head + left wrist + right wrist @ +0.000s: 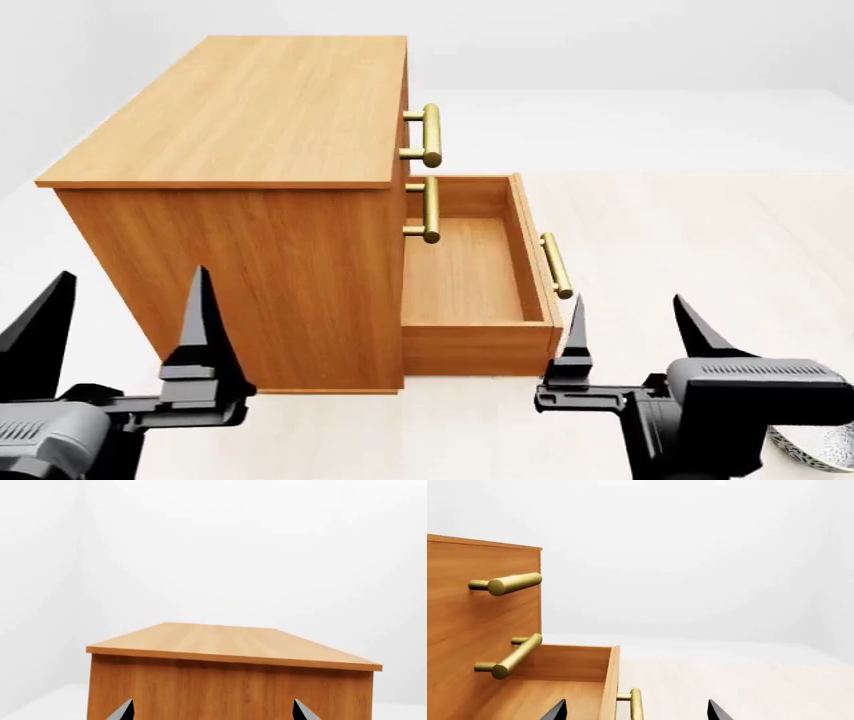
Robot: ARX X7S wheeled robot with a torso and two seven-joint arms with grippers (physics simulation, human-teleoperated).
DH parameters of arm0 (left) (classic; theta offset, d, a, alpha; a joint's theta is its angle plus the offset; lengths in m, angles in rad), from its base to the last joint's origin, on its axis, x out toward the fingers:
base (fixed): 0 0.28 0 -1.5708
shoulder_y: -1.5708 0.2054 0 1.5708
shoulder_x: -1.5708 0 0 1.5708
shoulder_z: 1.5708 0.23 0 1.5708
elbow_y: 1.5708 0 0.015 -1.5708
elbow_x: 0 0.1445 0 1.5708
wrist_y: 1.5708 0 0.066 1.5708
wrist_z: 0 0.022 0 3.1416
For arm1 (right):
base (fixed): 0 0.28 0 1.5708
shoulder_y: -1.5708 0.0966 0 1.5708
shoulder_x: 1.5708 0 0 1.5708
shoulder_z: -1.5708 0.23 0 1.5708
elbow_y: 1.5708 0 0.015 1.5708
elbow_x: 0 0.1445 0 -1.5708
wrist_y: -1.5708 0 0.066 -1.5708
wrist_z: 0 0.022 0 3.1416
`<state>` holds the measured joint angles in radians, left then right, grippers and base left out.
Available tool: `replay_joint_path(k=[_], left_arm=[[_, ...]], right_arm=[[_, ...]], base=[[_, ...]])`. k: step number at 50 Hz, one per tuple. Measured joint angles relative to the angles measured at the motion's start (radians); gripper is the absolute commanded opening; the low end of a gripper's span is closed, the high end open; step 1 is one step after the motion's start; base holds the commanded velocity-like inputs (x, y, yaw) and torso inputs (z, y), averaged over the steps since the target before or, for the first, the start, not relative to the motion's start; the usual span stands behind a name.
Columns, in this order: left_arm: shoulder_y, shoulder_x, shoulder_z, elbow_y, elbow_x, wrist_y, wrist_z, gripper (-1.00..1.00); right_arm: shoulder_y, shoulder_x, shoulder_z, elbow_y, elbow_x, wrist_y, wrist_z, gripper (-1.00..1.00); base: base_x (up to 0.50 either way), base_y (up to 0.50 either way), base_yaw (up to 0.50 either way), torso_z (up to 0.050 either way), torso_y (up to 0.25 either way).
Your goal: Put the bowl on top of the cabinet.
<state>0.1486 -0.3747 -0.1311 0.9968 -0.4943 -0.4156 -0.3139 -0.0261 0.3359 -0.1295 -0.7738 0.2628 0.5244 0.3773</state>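
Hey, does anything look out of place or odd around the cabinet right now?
Yes. The cabinet's bottom drawer stands pulled out and empty while the two above are shut. The bowl sits on the floor, barely visible behind the right pincer.

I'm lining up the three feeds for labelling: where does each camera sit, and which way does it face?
Head view: high on the robot, looking forward and down at the cabinet and its open bottom drawer; left hand and right hand show, both open.
Left wrist view: faces the cabinet's side panel and top; fingertips show.
Right wrist view: faces the drawer fronts and brass handles; fingertips show.
All share the cabinet.
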Motion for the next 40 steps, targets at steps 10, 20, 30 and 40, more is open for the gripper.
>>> replay_joint_path(k=[10,20,30,40], left_arm=[[-0.001,-0.014,-0.013,0.004,-0.02,0.003,-0.014,1.0],[-0.003,-0.027,-0.02,0.007,-0.034,0.005,-0.029,1.0],[-0.002,-0.038,-0.018,0.006,-0.04,0.013,-0.039,1.0],[0.001,-0.048,-0.013,0.003,-0.043,0.023,-0.047,1.0]], right_arm=[[0.026,0.04,0.077,-0.046,0.047,0.134,0.026,1.0],[0.06,0.077,0.19,-0.091,0.124,0.288,0.047,1.0],[0.119,0.113,0.298,-0.116,0.203,0.461,0.071,1.0],[0.18,0.141,0.401,-0.122,0.279,0.639,0.092,1.0]], base=[[0.0,0.0,0.0,0.0,0.0],[0.0,0.0,0.0,0.0,0.0],[0.0,0.0,0.0,0.0,0.0],[0.0,0.0,0.0,0.0,0.0]])
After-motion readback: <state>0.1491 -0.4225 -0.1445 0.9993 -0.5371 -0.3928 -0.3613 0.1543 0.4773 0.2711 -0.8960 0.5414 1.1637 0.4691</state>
